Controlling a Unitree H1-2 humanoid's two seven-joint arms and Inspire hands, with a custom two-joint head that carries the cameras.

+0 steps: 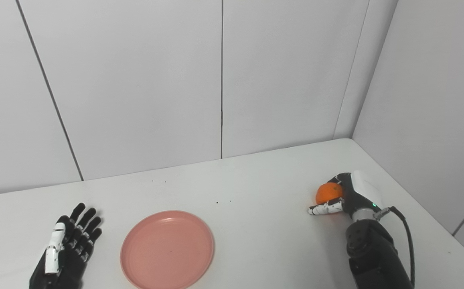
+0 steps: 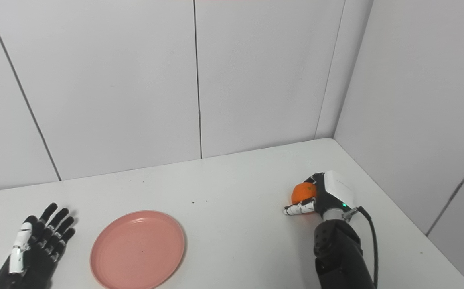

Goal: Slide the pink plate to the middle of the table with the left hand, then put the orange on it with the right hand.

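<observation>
1. Two hands we see on the white table (image 1: pixel 256 224) — our left hand (image 1: pixel 68 249) lies flat, fingers spread, beside the pink plate (image 1: pixel 167 249).
2. Our right hand (image 1: pixel 342 196) grips the orange (image 1: pixel 328 192), well apart from the plate.

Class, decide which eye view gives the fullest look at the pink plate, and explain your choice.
The left eye view: the pink plate sits nearer the picture's centre, only its near rim cut off. The right eye view shows the same plate further left, likewise clipped.

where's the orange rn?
Far right of the table, near the corner wall: the orange sits in the right hand, well apart from the pink plate.
</observation>
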